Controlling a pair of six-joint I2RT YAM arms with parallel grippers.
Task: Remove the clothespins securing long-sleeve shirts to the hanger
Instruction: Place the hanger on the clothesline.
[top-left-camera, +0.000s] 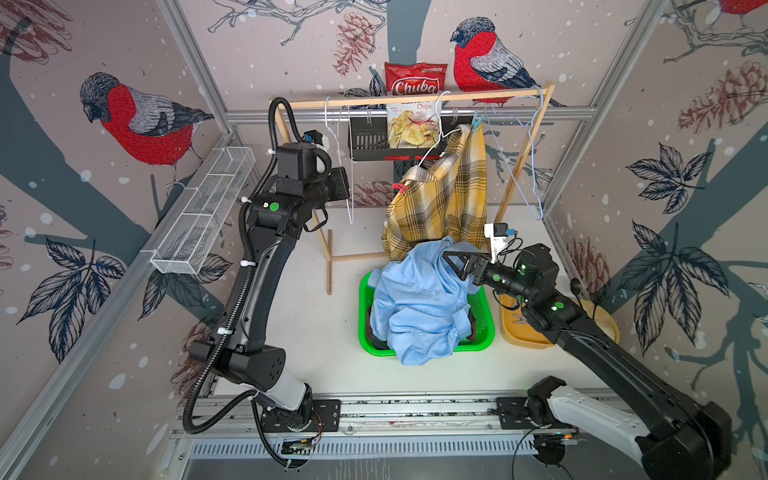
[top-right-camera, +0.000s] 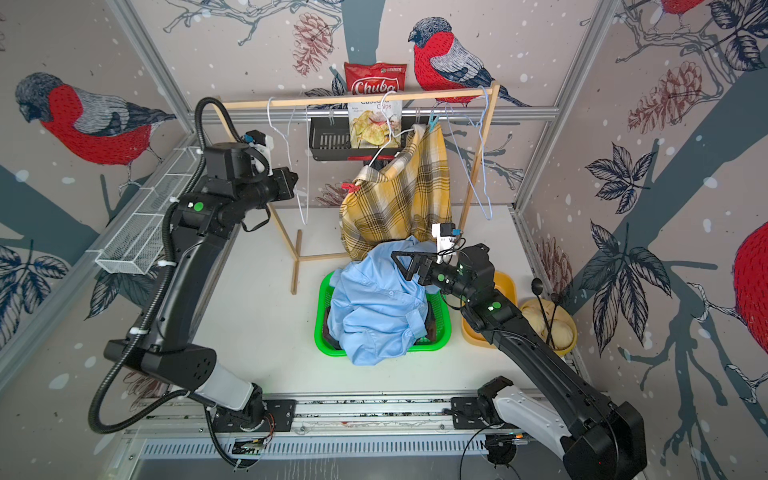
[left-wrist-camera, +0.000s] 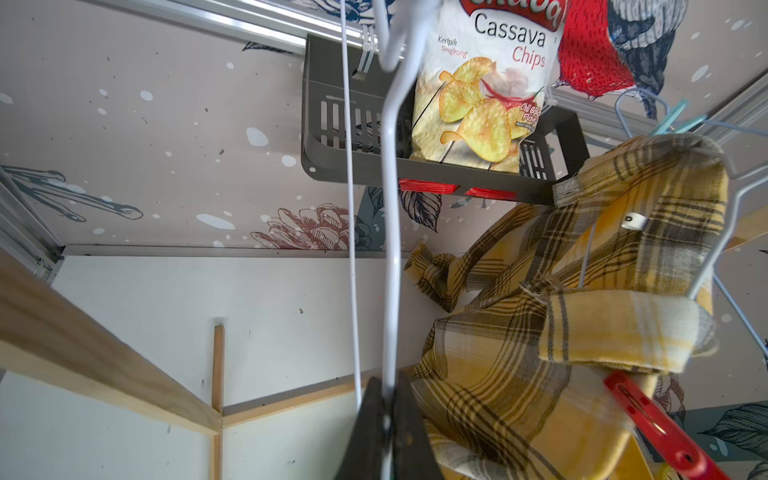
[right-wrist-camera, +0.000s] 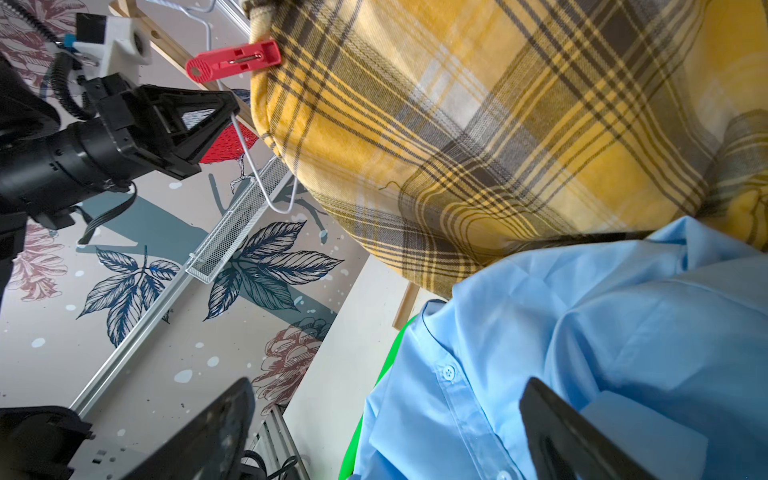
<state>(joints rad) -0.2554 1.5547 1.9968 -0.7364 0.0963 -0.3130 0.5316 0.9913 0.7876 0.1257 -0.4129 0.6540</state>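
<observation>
A red clothespin (top-left-camera: 400, 188) bites the lower shoulder of the yellow plaid shirt (top-left-camera: 440, 199). A light blue clothespin (top-left-camera: 478, 120) grips its upper shoulder, just under the rail of the wooden rack (top-left-camera: 415, 99). The shirt hangs on a steeply tilted white hanger (top-left-camera: 432, 151) and reaches down to the light blue shirt (top-left-camera: 419, 307), which lies heaped in the green basket (top-left-camera: 484, 336) on the table.

Behind the rack, a black wall basket (top-left-camera: 365, 145) holds a bag (top-left-camera: 415, 104) reading "Chuba", "Cassava Chips" and "Keripik Singkong"; the smaller flavour line is partly hidden. A small white tag inside the plaid collar is too blurred to read.

The left gripper (left-wrist-camera: 387, 399) is at an empty white hanger (left-wrist-camera: 390, 208) on the rack. Its jaws stand narrowly apart with the wire running between them, and I cannot tell whether they pinch it. The right gripper (right-wrist-camera: 388, 384) is spread wide and holds nothing. It hovers just above the light blue shirt, near the plaid hem.
</observation>
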